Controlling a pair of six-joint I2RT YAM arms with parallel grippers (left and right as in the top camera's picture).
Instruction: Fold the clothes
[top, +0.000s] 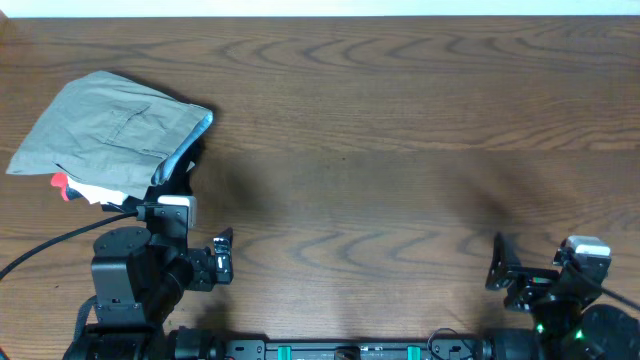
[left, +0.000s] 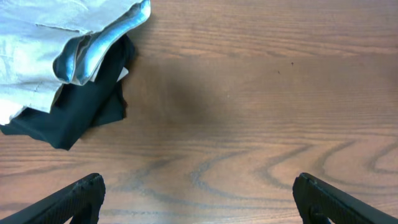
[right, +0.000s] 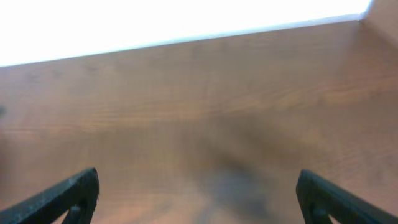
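The khaki shorts lie folded at the far left of the table, pocket up, with pale blue lining showing at their right edge. They rest on top of other garments. In the left wrist view the shorts fill the upper left corner. My left gripper is open and empty, near the front edge, below and right of the pile; it also shows in the left wrist view. My right gripper is open and empty at the front right, far from the shorts; it also shows in the right wrist view.
A black garment lies under the shorts and sticks out at their lower right. A white garment with a red bit shows under the pile's front edge. The wooden table stretches to the right.
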